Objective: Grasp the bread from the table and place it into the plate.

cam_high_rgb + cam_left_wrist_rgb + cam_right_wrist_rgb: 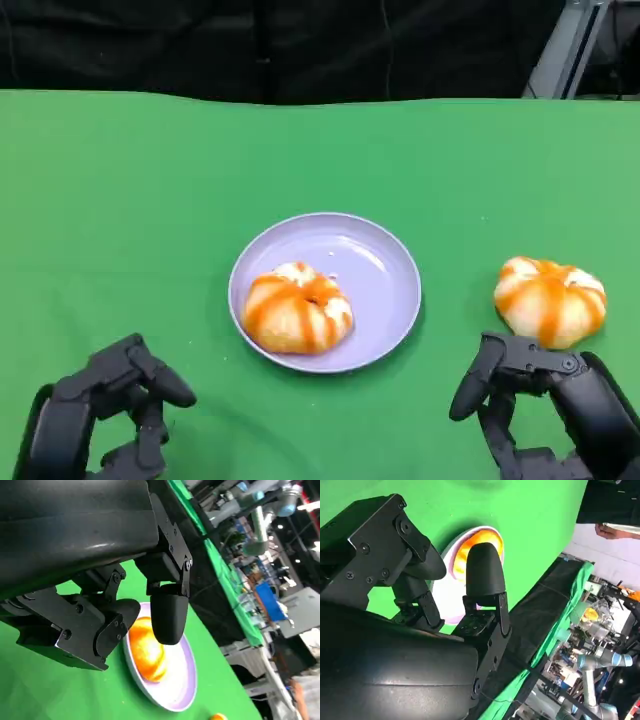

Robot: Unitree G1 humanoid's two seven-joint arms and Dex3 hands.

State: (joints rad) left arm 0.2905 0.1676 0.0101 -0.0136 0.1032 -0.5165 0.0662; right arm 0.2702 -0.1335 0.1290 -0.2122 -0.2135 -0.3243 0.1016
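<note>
Orange-striped breads (550, 300), lilac plate (385, 275), green table (130, 190)

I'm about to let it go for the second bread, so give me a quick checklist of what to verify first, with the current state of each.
1. Bread on the table lies unobstructed on the green cloth: ok.
2. Right hand holds nothing, fingers apart, just short of that bread: ok.
3. Plate has bare room beside the bread in the plate: ok.
4. Left hand holds nothing and sits apart from the plate: ok.
5. Path from bread to plate has nothing between: ok.
</note>
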